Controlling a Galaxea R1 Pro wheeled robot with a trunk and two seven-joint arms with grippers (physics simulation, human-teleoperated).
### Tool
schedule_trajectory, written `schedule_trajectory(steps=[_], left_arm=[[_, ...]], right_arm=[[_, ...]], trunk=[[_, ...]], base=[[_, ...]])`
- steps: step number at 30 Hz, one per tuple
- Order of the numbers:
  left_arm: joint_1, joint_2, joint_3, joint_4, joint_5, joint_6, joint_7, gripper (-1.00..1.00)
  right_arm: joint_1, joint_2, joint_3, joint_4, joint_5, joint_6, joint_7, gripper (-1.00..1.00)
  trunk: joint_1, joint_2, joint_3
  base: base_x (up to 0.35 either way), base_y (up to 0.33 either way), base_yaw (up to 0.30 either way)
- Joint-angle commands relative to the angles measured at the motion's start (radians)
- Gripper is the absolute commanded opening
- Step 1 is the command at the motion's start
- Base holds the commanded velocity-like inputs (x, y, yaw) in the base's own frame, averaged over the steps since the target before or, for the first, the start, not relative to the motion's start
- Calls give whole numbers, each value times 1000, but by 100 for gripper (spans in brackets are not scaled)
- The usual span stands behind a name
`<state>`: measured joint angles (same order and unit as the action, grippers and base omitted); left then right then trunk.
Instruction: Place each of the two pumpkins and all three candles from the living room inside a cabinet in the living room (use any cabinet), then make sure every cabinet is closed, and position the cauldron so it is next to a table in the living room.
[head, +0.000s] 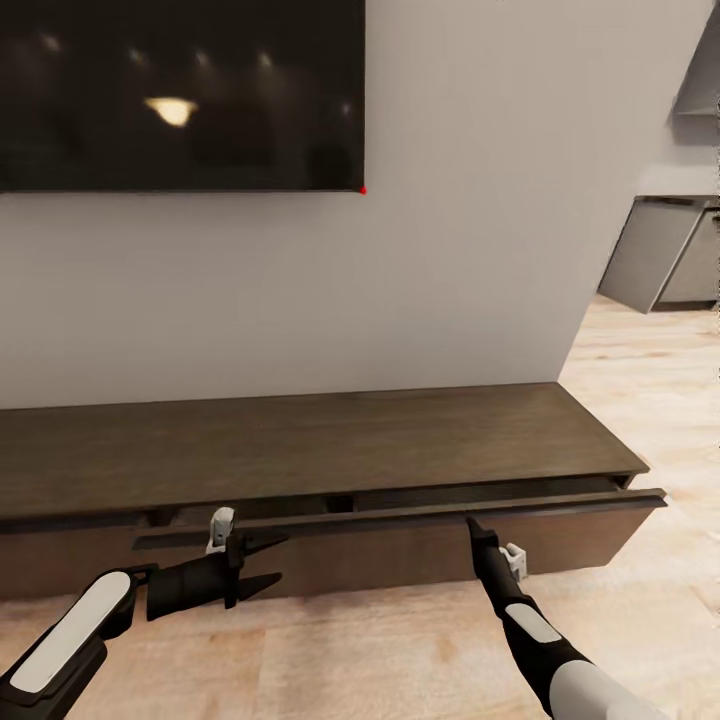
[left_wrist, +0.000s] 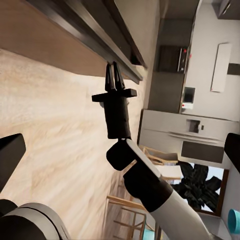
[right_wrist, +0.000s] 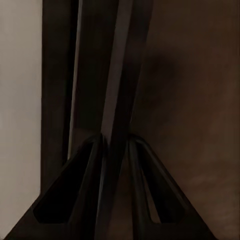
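The cabinet (head: 300, 440) is a long, low dark-brown unit against the wall. Its right-hand drawer front (head: 580, 525) stands pulled out a little, leaving a dark gap behind it. My right gripper (head: 470, 522) reaches down onto that front's top edge. In the right wrist view its fingers (right_wrist: 90, 165) are closed on either side of the thin panel edge (right_wrist: 120, 75). The left wrist view catches the same right gripper (left_wrist: 115, 72) at the cabinet's edge. My left gripper (head: 268, 562) hangs open and empty in front of the cabinet's middle. The pumpkins, candles and cauldron are out of view.
A dark television (head: 180, 90) hangs on the wall above the cabinet. Light wood floor (head: 400, 650) lies in front of it. To the right, past the wall's end, grey kitchen units (head: 660, 260) show, and the left wrist view takes in a fridge (left_wrist: 185, 135).
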<state>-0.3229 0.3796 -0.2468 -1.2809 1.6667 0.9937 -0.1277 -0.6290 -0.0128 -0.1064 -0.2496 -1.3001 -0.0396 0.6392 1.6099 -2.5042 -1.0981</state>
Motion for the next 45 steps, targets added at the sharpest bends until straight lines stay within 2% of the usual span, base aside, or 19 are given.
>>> schedule_trajectory(steps=[1, 34, 45], left_arm=[[-1, 1, -2, 1, -8, 0, -10, 100], [-1, 1, -2, 0, -7, 2, -10, 100], [-1, 1, -2, 1, -7, 2, -10, 100]], right_arm=[[-1, 0, 8, -1, -1, 0, 37, -100], [-1, 0, 8, 0, -1, -1, 37, -100], [-1, 0, 8, -1, -1, -2, 37, -100]], trunk=[[-1, -1, -1], [-1, -1, -1], [-1, -1, -1]], base=[[-258, 0, 0], [-259, 0, 0], [-61, 0, 0]])
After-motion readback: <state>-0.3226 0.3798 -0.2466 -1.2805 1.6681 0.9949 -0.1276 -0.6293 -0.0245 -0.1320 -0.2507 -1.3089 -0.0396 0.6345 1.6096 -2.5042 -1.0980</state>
